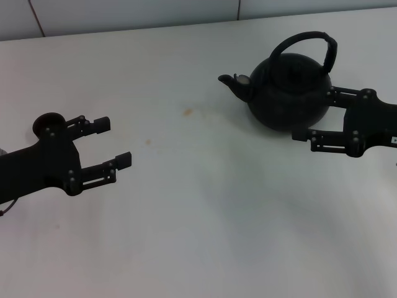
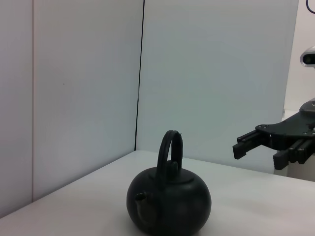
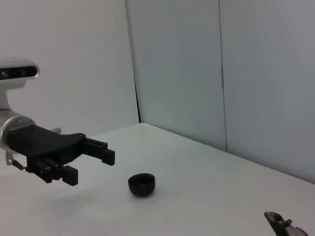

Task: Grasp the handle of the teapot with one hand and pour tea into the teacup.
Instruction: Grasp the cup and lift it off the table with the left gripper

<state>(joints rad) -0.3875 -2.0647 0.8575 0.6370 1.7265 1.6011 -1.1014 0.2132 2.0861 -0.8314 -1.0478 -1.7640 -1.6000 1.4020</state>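
Right gripper [image 1: 313, 113] with fingers spread beside the round matte-black teapot [image 1: 290, 93], black arched handle [image 1: 307, 49] upright, left gripper [image 1: 113, 143] splayed wide near the small black teacup [image 1: 47, 123], white table [image 1: 205, 205]

The white table [image 1: 205, 205] has two small brown spots [image 1: 187, 112]. A white wall [image 2: 74, 88] stands behind it.

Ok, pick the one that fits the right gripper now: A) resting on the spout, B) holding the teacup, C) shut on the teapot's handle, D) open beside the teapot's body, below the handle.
D: in the head view the right gripper stands open beside the teapot, with the arched handle above it untouched.
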